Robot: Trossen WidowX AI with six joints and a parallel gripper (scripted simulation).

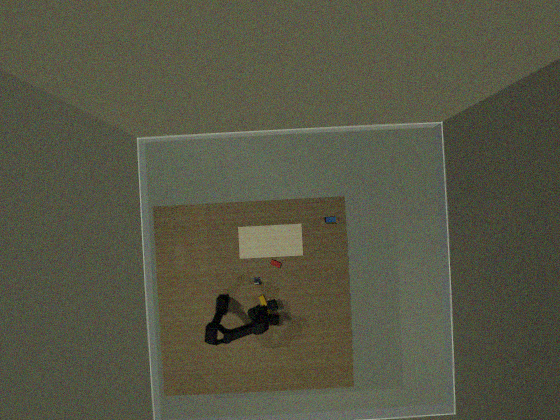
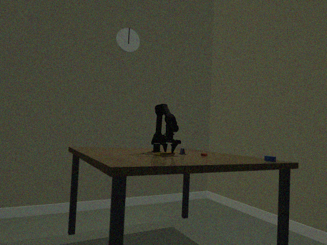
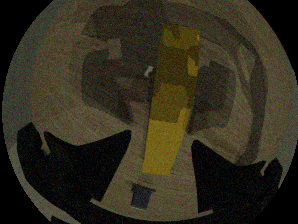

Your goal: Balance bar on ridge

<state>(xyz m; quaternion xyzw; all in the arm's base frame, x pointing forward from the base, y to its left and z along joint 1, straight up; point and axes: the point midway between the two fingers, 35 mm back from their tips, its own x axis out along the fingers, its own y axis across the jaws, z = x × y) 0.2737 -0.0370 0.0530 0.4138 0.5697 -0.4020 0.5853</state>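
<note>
The yellow bar [image 1: 262, 300] [image 2: 160, 154] [image 3: 162, 156] lies flat on the table, partly hidden under the arm in the top view. The ridge, a small dark blue-grey block [image 1: 257, 281] [image 2: 182, 151] [image 3: 142, 197] with sloping sides, stands on the table a little beyond one end of the bar, apart from it. My gripper [image 1: 273, 311] [image 2: 169, 152] [image 3: 162, 139] is open and points down just above the table. In the wrist view its fingertips are on either side of the bar, with gaps; nothing is held.
A red block [image 1: 276, 263] [image 2: 204, 154] lies beyond the ridge, near a pale rectangle [image 1: 270, 241] on the table. A blue block [image 1: 330, 220] [image 2: 270, 158] is near the table's far corner. The arm's shadow falls over the bar.
</note>
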